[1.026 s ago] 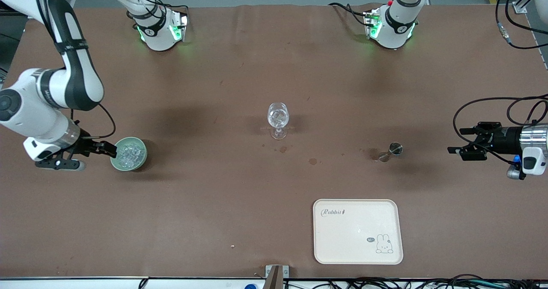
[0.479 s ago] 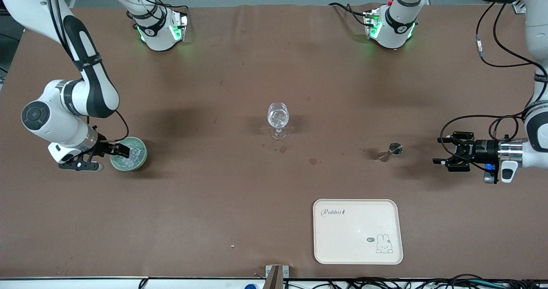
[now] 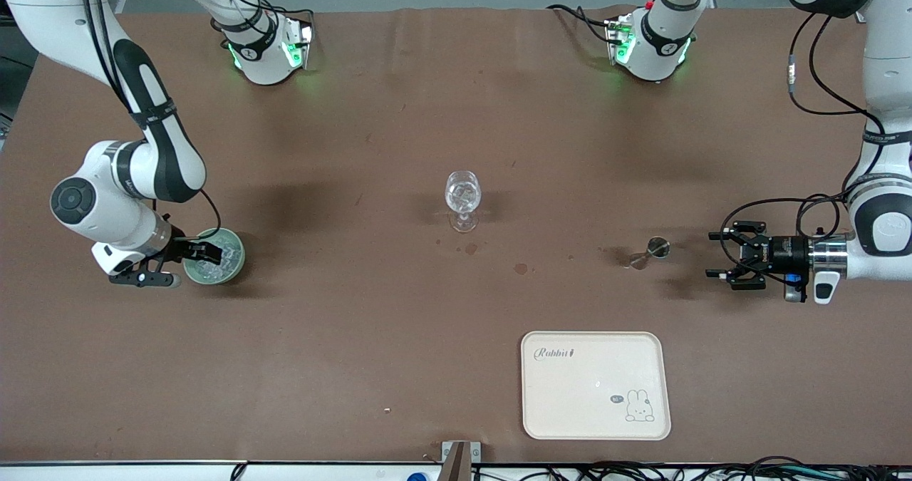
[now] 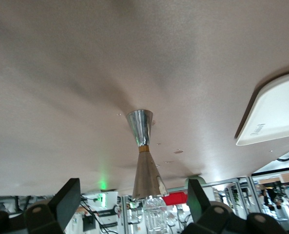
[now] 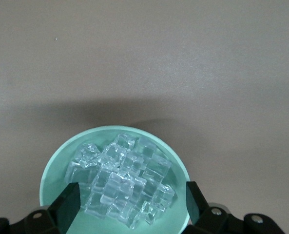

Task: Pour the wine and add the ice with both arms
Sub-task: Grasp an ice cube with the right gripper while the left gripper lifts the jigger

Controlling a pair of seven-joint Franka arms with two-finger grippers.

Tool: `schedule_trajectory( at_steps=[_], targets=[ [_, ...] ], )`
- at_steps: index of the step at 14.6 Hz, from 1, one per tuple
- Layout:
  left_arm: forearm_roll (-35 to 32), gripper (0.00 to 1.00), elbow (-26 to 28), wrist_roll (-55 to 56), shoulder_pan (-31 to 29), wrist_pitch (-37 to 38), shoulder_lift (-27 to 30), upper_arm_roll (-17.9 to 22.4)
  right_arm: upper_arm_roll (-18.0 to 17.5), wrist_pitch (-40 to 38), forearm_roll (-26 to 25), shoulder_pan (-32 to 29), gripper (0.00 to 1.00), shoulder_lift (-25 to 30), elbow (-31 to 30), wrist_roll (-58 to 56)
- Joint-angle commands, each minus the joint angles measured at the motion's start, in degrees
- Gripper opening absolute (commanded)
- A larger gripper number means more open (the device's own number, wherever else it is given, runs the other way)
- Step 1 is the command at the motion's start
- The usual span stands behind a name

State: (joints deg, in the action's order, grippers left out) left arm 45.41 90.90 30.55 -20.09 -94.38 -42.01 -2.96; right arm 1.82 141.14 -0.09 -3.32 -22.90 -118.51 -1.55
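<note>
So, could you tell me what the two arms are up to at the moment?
The right pincer is open over the pale green bowl, which is full of ice. The left pincer is open too, lined up with the metal jigger but not touching it. A wine glass stands mid-table, and a cream rabbit tray lies nearer the front camera.

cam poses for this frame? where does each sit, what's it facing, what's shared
Front: high, across the table, facing both arm bases; shows both arms, wine glass, tray.
Left wrist: on the left arm, facing the metal jigger; left hand open.
Right wrist: on the right arm, looking down into the green bowl of ice; right hand open.
Shared: front also shows jigger, bowl.
</note>
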Motion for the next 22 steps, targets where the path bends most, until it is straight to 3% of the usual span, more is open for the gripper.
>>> schedule_trajectory(
  at_steps=[1, 7, 12, 14, 17, 22],
  targets=[
    [4.8, 0.97, 0.5, 0.8, 0.0, -0.9, -2.3, -0.1, -0.5, 0.6, 1.1, -0.1, 0.92, 0.1, -0.6, 0.7],
    [12.9, 0.94, 3.9, 0.6, 0.4, -0.6, -4.5, -0.3, -0.7, 0.6, 2.3, 0.5, 0.86, -0.6, -0.8, 0.8],
    [13.2, 0.91, 6.0, 2.8, 0.7, 0.9, -4.5, -0.6, -0.7, 1.7, 3.3, 0.9, 0.82, -0.6, -2.1, 0.8],
    [13.2, 0.91, 6.7, 2.7, 0.8, 0.9, -4.5, -0.6, -0.7, 1.8, 3.3, 0.9, 0.76, -0.6, -2.4, 0.8],
    [13.4, 0.90, 6.7, 2.4, 0.9, 0.9, -4.7, -0.6, -0.7, 1.2, 3.3, 0.9, 0.57, -0.5, -2.3, 0.7],
    [17.1, 0.88, 6.7, 2.4, 2.4, 0.1, -6.5, -0.6, -0.6, 1.0, 3.3, 0.8, 0.49, 0.1, -1.6, 0.7]
  ],
)
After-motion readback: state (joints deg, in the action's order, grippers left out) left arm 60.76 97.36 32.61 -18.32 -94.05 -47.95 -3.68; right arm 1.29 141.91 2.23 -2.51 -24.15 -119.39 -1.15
